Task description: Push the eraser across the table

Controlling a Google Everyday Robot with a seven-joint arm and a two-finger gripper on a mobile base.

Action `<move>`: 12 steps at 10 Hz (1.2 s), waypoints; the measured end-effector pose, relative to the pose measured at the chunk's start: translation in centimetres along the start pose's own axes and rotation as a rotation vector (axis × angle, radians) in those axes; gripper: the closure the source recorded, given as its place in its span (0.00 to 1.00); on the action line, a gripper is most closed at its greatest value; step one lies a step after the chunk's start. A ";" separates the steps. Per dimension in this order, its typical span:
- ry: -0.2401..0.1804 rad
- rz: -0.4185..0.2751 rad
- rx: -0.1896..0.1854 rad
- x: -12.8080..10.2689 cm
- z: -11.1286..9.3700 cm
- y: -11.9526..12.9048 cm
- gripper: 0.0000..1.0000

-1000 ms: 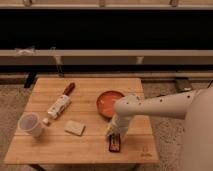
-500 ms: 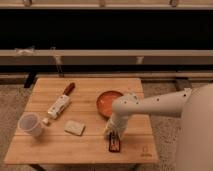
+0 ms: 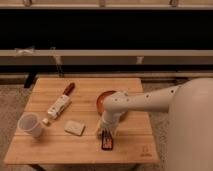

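Note:
The eraser (image 3: pixel 106 140), a small flat black bar with reddish and whitish marks, lies near the front edge of the light wooden table (image 3: pixel 55 145), right of centre. My gripper (image 3: pixel 105 130) points down directly behind the eraser, at its far end and touching or nearly touching it. The white arm reaches in from the right, over the bowl.
A reddish bowl (image 3: pixel 104 100) sits just behind the gripper. A pale beige block (image 3: pixel 74 128) lies left of the eraser. A white tube with a cap (image 3: pixel 57 107) and a red-handled tool (image 3: pixel 68 89) lie further left, a white cup (image 3: pixel 30 125) at the left edge.
The arm has shifted slightly left and forward. The eraser has moved a little to the left near the front edge.

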 end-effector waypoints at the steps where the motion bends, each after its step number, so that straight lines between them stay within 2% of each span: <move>1: 0.012 -0.028 -0.002 0.2 0.3 1.5 0.35; 3: 0.022 -0.070 -0.008 0.4 0.3 3.7 0.35; 7: 0.031 -0.147 -0.044 0.8 -0.6 7.0 0.35; 11: 0.076 -0.244 -0.063 2.1 0.5 11.1 0.35; 12: 0.082 -0.252 -0.064 2.1 0.5 11.1 0.35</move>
